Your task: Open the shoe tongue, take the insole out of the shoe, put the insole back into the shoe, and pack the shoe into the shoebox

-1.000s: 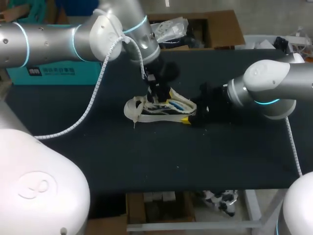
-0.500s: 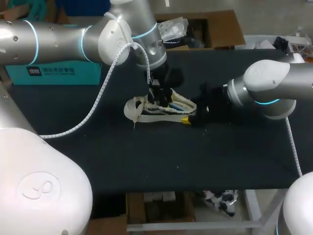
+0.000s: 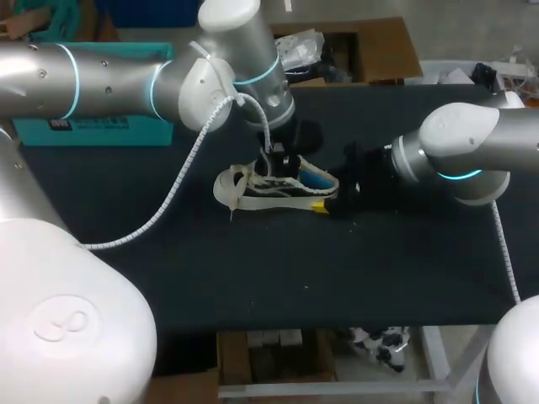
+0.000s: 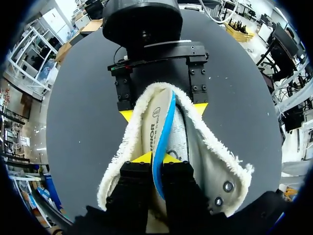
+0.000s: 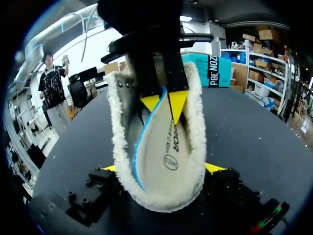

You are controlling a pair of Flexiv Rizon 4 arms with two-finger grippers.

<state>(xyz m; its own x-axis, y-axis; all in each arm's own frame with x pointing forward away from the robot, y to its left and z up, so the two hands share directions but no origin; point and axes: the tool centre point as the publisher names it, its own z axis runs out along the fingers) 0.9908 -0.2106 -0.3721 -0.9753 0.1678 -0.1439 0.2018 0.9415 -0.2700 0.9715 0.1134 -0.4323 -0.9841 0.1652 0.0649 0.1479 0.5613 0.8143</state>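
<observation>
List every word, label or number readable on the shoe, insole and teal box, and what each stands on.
On the insole: a dark printed word and a round logo, the word partly hidden at the left hand; not readable whole.
On the teal box: white lettering, partly hidden in the right wrist view, blurred in the head view; not readable whole.
On the shoe: no readable print.

Your black table carries it all. One black and white, fleece-lined shoe lies on it, a little back of the middle, its length running left to right. A teal box sits at the back left corner, against the table's edge.
</observation>
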